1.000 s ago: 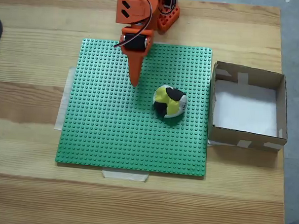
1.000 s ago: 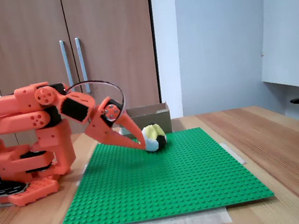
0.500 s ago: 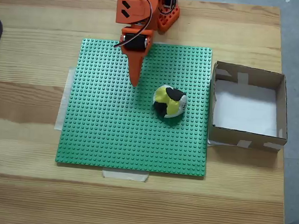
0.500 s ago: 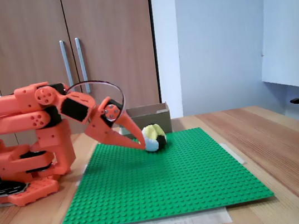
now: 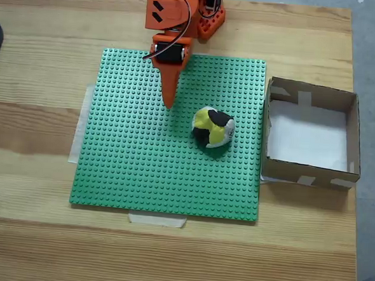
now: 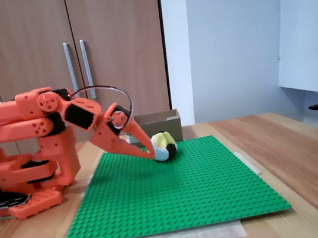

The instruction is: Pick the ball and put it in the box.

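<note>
In the fixed view from above, the wooden table (image 5: 40, 42) carries a green studded baseplate (image 5: 128, 169), which is held at its left and lower edges by strips of pale tape (image 5: 157, 219). At the top of the plate stands the orange arm (image 5: 173, 15), and it reaches down over the plate. Its gripper (image 5: 169, 103) ends in one narrow point above the studs, with the two fingers pressed together and nothing between them. To the right of the tip and a little lower lies the ball (image 5: 212, 127), with yellow, black and white patches; it rests on the plate, near the gripper but not touching it. Further right, just beside the right edge of the plate, the cardboard box (image 5: 350, 134) sits on the table. Its white bottom is bare, and pale tape strips show at its corners.

In the fixed view from the side, the orange arm (image 6: 22, 124) stands at the left, with its base on the table, and it stretches to the right. The gripper (image 6: 150, 153) points down towards the plate (image 6: 177, 200), with its tip low over the studs. The ball (image 6: 164, 146) appears directly right of the tip here; whether they touch I cannot tell from this angle. Behind the ball the box (image 6: 156, 122) is seen, and behind that are wooden cabinet doors (image 6: 28, 43) with metal handles (image 6: 77, 62).
</note>
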Controlling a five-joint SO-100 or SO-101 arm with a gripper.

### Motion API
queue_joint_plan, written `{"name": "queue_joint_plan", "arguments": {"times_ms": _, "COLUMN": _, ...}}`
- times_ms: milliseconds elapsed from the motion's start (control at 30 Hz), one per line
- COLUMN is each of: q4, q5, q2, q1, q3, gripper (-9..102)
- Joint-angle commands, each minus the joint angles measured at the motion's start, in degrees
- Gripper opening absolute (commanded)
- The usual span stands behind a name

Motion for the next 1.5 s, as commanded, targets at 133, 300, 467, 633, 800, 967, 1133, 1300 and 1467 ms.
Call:
{"name": "queue_joint_plan", "arguments": {"times_ms": 133, "q4": -0.7, "q5": -0.3, "q2": 0.5, "q1": -0.4, "q3": 1.8, "gripper": -1}}
{"name": "queue_joint_plan", "arguments": {"times_ms": 300, "q4": -0.7, "q5": -0.4, "q2": 0.5, "q1": -0.5, "q3": 1.8, "gripper": -1}}
{"name": "queue_joint_plan", "arguments": {"times_ms": 467, "q4": -0.7, "q5": -0.4, "q2": 0.5, "q1": -0.5, "q3": 1.8, "gripper": -1}}
{"name": "queue_joint_plan", "arguments": {"times_ms": 633, "q4": -0.7, "q5": -0.4, "q2": 0.5, "q1": -0.5, "q3": 1.8, "gripper": -1}}
{"name": "queue_joint_plan", "arguments": {"times_ms": 800, "q4": -0.7, "q5": -0.5, "q2": 0.5, "q1": -0.5, "q3": 1.8, "gripper": -1}}
{"name": "queue_joint_plan", "arguments": {"times_ms": 967, "q4": -0.7, "q5": -0.4, "q2": 0.5, "q1": -0.5, "q3": 1.8, "gripper": -1}}
{"name": "queue_joint_plan", "arguments": {"times_ms": 1133, "q4": -0.7, "q5": -0.4, "q2": 0.5, "q1": -0.5, "q3": 1.8, "gripper": -1}}
{"name": "queue_joint_plan", "arguments": {"times_ms": 1300, "q4": -1.1, "q5": -0.4, "q2": -0.1, "q1": 0.1, "q3": 1.6, "gripper": -1}}
{"name": "queue_joint_plan", "arguments": {"times_ms": 1467, "q4": -0.5, "q5": -0.2, "q2": -0.5, "q1": -0.1, "q3": -1.6, "gripper": -1}}
